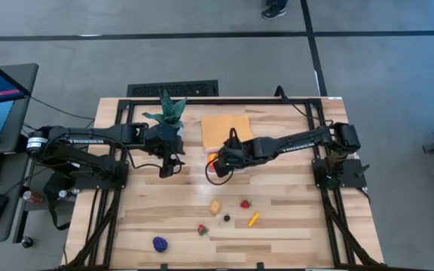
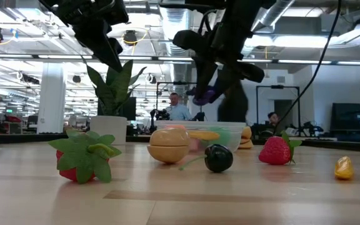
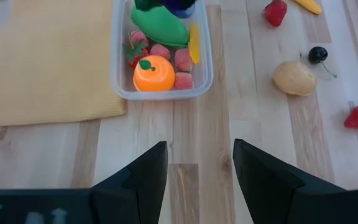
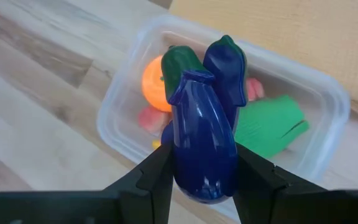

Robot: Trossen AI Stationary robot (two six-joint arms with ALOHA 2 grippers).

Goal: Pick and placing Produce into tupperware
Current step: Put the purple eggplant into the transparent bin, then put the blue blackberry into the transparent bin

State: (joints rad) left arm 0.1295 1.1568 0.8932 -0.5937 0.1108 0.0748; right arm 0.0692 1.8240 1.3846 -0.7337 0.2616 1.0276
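Right gripper point(image 4: 201, 171) pinches a dark blue eggplant point(image 4: 205, 134), long axis running forward from the jaws, directly above the tupperware point(image 4: 120, 96). Container sits mid-table, just beside the orange cloth point(image 1: 227, 126), already part filled. Release should be straight down. Left gripper point(image 3: 197, 171) waits nearer the table's left edge, fingers apart, empty

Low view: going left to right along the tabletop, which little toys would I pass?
Leafy red strawberry → tan round piece → black cherry → second strawberry → small yellow-orange piece.
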